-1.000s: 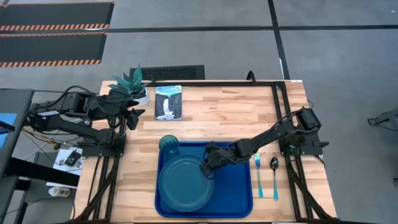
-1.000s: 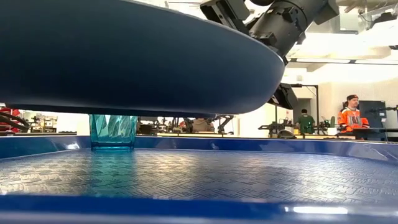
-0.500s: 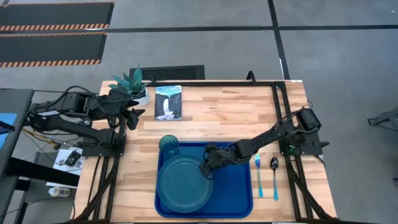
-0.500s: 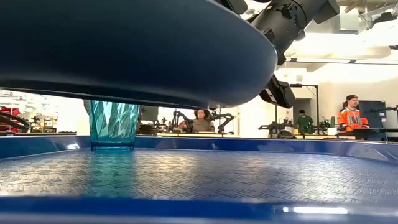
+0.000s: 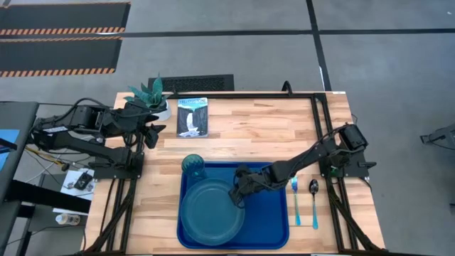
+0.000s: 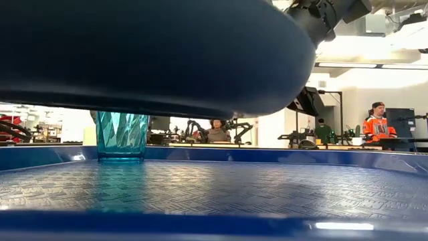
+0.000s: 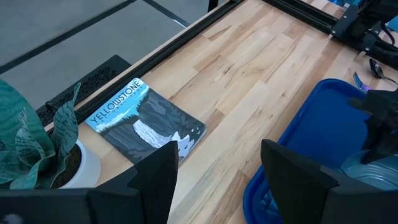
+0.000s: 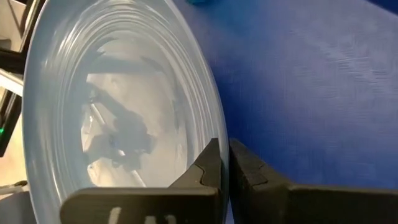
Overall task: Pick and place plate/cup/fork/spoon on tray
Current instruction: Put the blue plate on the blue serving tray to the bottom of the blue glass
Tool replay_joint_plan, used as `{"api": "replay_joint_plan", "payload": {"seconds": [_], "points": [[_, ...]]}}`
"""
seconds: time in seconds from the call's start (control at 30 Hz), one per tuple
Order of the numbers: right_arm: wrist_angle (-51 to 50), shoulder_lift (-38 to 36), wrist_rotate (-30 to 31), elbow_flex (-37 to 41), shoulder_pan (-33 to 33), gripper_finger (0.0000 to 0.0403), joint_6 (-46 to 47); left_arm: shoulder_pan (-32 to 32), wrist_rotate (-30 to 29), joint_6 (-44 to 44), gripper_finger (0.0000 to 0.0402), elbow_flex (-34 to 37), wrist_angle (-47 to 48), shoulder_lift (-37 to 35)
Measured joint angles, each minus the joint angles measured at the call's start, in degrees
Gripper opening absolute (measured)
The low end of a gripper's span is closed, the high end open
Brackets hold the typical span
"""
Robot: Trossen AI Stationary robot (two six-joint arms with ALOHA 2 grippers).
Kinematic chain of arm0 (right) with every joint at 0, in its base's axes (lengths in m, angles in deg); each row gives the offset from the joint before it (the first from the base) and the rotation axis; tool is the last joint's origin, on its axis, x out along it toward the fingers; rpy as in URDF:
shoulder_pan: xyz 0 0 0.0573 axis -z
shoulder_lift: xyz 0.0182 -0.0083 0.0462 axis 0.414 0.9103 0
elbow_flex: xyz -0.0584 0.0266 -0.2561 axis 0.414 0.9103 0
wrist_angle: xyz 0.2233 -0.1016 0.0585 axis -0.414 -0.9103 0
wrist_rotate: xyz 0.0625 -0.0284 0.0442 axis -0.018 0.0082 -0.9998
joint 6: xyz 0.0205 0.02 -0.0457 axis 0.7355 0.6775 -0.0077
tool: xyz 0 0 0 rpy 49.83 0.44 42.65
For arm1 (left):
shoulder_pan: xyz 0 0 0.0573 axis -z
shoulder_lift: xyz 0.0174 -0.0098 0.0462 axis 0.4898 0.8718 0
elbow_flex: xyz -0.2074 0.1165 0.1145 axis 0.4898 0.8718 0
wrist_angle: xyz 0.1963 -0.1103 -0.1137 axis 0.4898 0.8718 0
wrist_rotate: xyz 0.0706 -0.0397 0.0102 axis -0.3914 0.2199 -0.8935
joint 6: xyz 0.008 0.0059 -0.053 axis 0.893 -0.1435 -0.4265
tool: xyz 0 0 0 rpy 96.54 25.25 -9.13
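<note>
The teal-blue plate point(image 5: 210, 211) hangs over the left half of the royal-blue tray point(image 5: 274, 217). In the low view its dark underside point(image 6: 134, 53) fills the top, above the tray floor point(image 6: 234, 191). My right gripper point(image 5: 237, 195) is shut on the plate's right rim. The teal-green cup point(image 5: 193, 166) stands upright on its base in the tray's far left corner and also shows in the low view point(image 6: 122, 137). The fork point(image 5: 295, 203) and the spoon point(image 5: 314, 199) lie flat on the table right of the tray. My left gripper point(image 5: 153, 134) waits open at the far left. My right gripper pinches the plate's raised rim point(image 8: 214, 134) on its right side between its two fingers, one on the plate's upper face and one on its outer side. The fingers come slanting down from the table's right. The plate is lifted clear of the tray floor.
A printed booklet point(image 5: 193, 117) lies on the far part of the table, and a white pot with a green plant point(image 5: 151, 96) stands at the far left corner, beside my left gripper point(image 7: 214, 174). People show in the room behind the table point(image 6: 378, 124).
My right gripper has carried the plate a little toward the table's near edge over the tray. The plate stays clear of the tray floor, and more of the cup shows under it than a second ago.
</note>
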Motion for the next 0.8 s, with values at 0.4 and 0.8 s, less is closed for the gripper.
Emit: {"api": "replay_joint_plan", "payload": {"seconds": [0.4, 0.8], "points": [[0.30, 0.00, 2.59, 0.00, -0.33, 0.0024, 0.01, -0.01, 0.00, 0.23, 0.0215, 0.00, 0.00, 0.00], [0.75, 1.34, 4.27, -0.02, -0.31, 0.0024, 0.32, -0.02, -0.09, 0.48, 0.0215, 0.00, 0.00, 0.00]]}}
